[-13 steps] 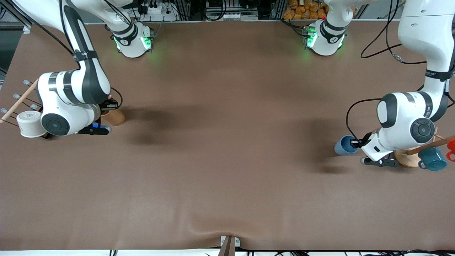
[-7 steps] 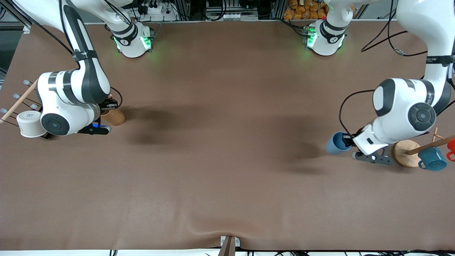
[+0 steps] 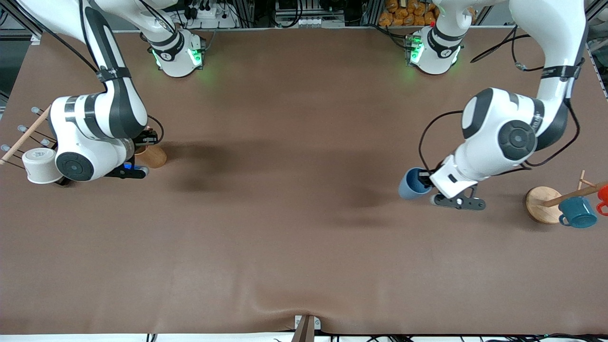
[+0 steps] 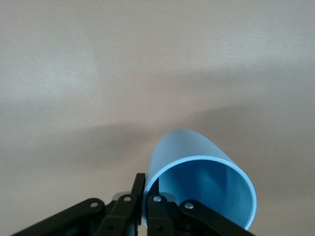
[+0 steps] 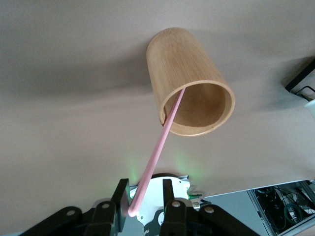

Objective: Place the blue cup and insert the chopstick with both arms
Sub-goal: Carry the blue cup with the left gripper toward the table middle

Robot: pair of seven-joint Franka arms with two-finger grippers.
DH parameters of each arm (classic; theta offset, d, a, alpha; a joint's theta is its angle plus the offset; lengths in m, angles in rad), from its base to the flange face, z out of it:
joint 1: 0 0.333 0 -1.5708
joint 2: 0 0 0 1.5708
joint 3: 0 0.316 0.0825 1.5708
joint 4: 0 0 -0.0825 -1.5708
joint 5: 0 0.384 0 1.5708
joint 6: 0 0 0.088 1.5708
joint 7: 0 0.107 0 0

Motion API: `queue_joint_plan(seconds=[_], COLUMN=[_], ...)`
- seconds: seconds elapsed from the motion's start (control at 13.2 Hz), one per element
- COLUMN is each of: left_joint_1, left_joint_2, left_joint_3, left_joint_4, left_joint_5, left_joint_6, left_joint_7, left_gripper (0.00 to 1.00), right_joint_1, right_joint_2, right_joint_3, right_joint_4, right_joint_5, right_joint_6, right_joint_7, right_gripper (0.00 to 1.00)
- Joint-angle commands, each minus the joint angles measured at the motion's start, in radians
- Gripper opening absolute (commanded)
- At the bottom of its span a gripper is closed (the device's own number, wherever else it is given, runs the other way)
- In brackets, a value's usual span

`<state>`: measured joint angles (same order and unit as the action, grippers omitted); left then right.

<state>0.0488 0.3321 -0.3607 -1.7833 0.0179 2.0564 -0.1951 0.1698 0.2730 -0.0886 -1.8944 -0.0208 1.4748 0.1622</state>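
Note:
My left gripper [image 3: 424, 182] is shut on the rim of the light-blue cup [image 3: 411, 184], one finger inside and one outside, and holds it tilted above the table toward the left arm's end. In the left wrist view the cup [image 4: 197, 162] shows its open mouth at the gripper [image 4: 146, 185]. The pale-pink chopstick [image 5: 160, 147] leans out of the tan wooden cup [image 5: 184, 73]. My right gripper [image 5: 143, 191] is open around the chopstick's top end, which lies against one finger [image 5: 121, 194]. In the front view the wooden cup [image 3: 153, 156] stands under the right wrist.
A wooden rack with thin rods [image 3: 23, 137] and a white cup [image 3: 39, 165] stands at the right arm's end. A mug tree with a round wooden base [image 3: 540, 205], a teal mug [image 3: 577, 212] and a red item [image 3: 603, 195] stands at the left arm's end.
My left arm has carried the blue cup away from the mug tree toward the middle of the table. The right arm has not moved.

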Motion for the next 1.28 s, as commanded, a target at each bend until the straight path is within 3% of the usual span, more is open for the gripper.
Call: queue_joint_plan(seconds=[0.0,0.3,0.38,0.6,0.75,1.21], left_joint_1=[-0.004,-0.069,-0.087,-0.141,-0.171,-0.338], left_joint_2=[0.004,0.016,0.024,0.036,0.047,0.188], left_joint_3=[-0.017,-0.018,-0.018,-0.018,-0.018,-0.017], left_joint_4=[0.007,0.002,0.002,0.01,0.018,0.163], left_joint_5=[-0.012,-0.009,-0.009,-0.006,-0.009,0.002], left_joint_6=[-0.021,-0.019,-0.019,-0.018,-0.006,0.008], left_joint_7=[-0.038,-0.145,-0.177,-0.259,-0.312,-0.613], left_gripper=[0.0,0.0,0.0,0.0,0.0,0.0], right_joint_1=[0.002,0.005,0.005,0.005,0.005,0.002], right_joint_2=[-0.006,-0.006,-0.006,-0.011,-0.009,-0.008], right_joint_3=[0.0,0.0,0.0,0.0,0.0,0.0], right_joint_4=[-0.012,-0.041,-0.043,-0.04,-0.04,-0.019], right_joint_5=[0.001,0.004,0.004,0.004,0.004,0.004], right_joint_6=[-0.008,0.002,0.004,-0.005,-0.005,-0.01], right_joint_7=[0.019,0.02,0.02,0.022,0.022,0.022], right_gripper=[0.31,0.34,0.32,0.13,0.11,0.07])
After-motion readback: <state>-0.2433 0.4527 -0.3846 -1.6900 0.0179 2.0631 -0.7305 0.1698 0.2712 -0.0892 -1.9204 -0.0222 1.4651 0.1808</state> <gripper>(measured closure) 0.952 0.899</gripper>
